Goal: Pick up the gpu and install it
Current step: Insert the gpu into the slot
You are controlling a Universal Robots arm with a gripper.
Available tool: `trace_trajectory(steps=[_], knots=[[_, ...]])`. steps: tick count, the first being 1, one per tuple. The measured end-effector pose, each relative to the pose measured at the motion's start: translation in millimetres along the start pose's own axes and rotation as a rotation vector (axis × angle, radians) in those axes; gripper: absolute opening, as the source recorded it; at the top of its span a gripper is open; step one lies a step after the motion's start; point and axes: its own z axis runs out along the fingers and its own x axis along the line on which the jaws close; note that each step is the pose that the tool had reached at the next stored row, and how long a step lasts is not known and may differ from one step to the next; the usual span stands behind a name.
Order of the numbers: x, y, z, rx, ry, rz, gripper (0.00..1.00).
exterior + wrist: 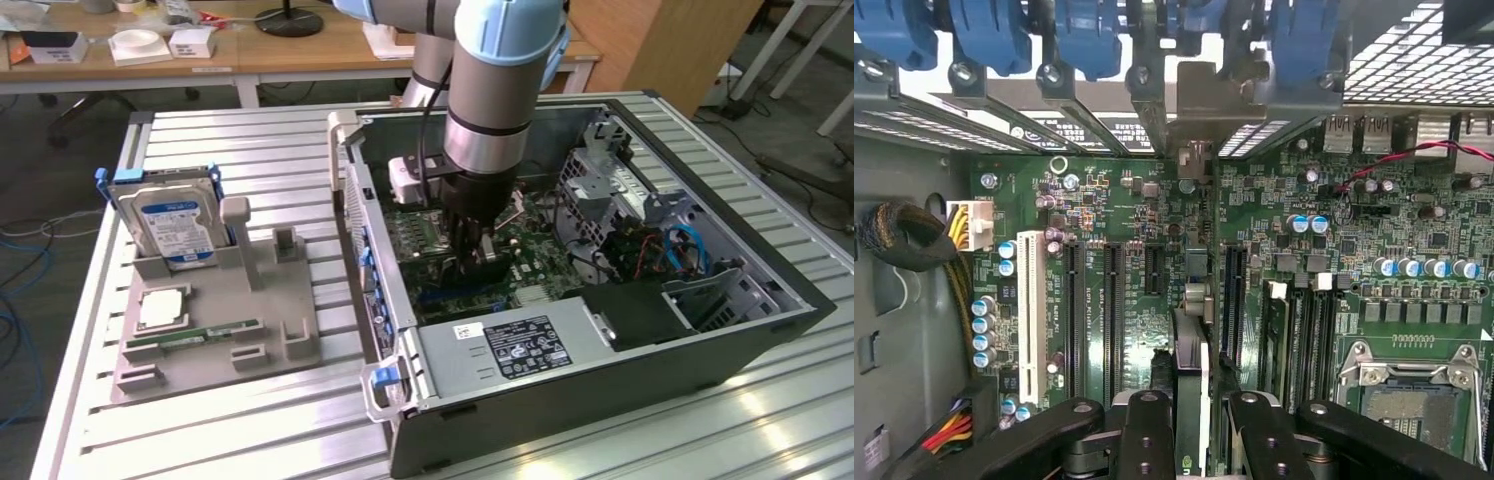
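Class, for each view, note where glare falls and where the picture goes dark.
Exterior view: glare streaks on the metal table; inside the computer case it is dimmer. Wrist view: rear slot openings wash out white; the motherboard is evenly lit; the gpu in the gripper looks dark.

The gpu (1190, 360) is a thin dark card seen edge-on in the wrist view. It stands upright on its long edge, clamped in the gripper (1194, 430), low over the motherboard's (1104, 200) long black expansion slots (1112, 310) and parallel to them
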Motion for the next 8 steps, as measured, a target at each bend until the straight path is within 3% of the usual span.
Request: trace_trajectory(steps=[8], knots=[[0.0, 0.0, 1.7, 0.0007, -0.0008, 0.000, 0.26]])
